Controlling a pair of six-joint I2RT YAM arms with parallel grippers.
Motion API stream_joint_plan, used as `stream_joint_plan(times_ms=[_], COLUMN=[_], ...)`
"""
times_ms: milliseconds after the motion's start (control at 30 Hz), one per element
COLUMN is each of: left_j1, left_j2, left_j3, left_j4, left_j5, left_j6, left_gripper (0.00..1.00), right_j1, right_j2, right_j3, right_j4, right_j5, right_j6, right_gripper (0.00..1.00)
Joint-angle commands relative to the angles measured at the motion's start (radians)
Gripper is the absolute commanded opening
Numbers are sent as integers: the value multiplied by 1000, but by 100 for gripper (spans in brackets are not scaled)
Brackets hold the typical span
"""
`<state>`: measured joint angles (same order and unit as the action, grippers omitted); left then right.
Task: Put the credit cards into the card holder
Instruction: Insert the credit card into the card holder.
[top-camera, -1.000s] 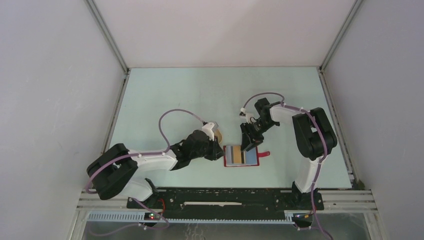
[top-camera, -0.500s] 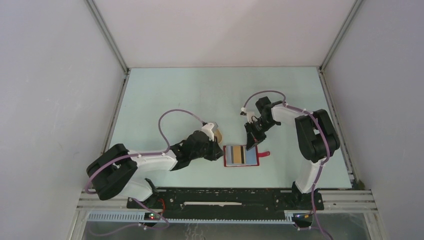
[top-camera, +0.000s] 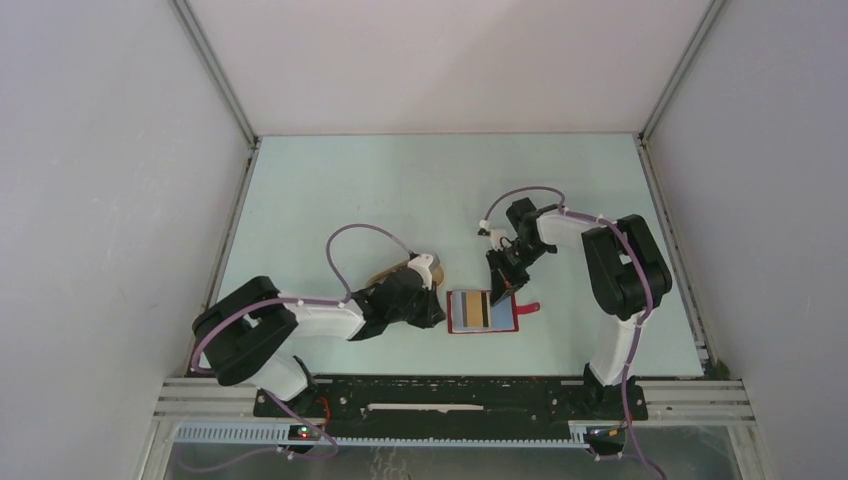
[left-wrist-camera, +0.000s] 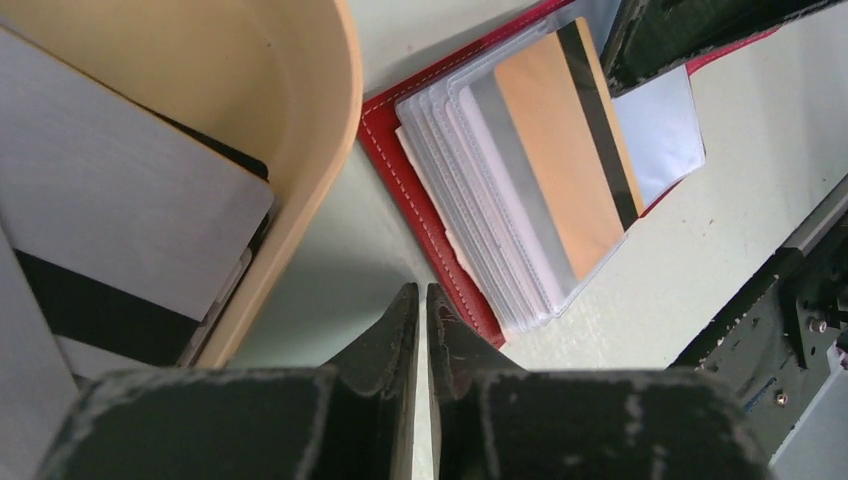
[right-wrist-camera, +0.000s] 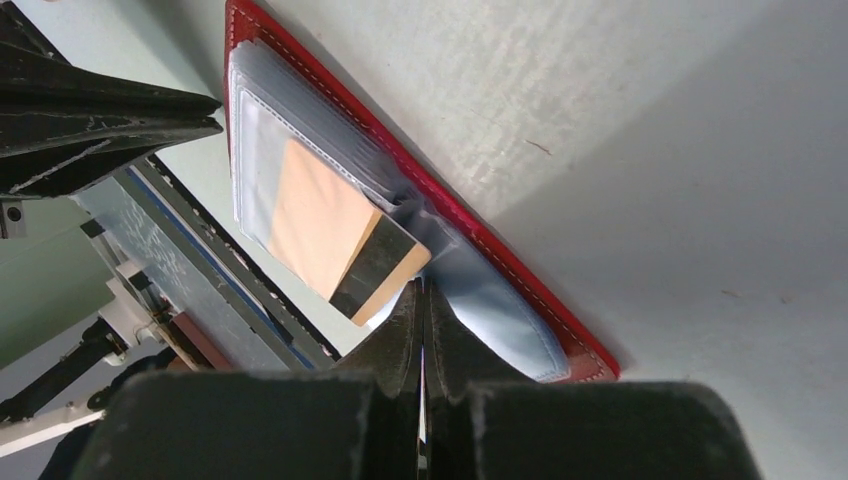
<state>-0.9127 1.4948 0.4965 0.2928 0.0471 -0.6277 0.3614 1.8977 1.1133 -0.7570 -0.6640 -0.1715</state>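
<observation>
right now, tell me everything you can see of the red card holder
The card holder lies open and flat on the table, between the arms. Its cover is red, leather-like with pale stitching, and a red snap tab sticks out on its right. Inside is a fan of clear and grey-blue sleeves; the top one holds an orange-gold card with a dark stripe. The right gripper, shut, touches the sleeve edge. The beige tray sits close by its far left corner.

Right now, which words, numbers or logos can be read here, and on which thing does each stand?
None can be read. The orange-gold card in the red card holder shows only a dark stripe; the silvery card in the beige tray does too.
</observation>
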Motion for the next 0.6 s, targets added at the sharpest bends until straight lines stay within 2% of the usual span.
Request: stream_joint_plan(times_ms=[0, 333, 567], left_j1=[-15, -37, -40], left_j2=[42, 86, 81], left_j3=[39, 75, 78], left_j4=[1, 15, 21], left_j5=[-1, 30, 31], left_j6=[28, 24, 22], left_gripper=[11, 10, 10], right_j1=[40, 103, 96], right_j2=[6, 5, -13], right_j3=[-2, 14, 19], right_j4=[22, 35, 27], right_j5=[-20, -76, -132], right_j6=[25, 53, 47], right_gripper=[0, 0, 0])
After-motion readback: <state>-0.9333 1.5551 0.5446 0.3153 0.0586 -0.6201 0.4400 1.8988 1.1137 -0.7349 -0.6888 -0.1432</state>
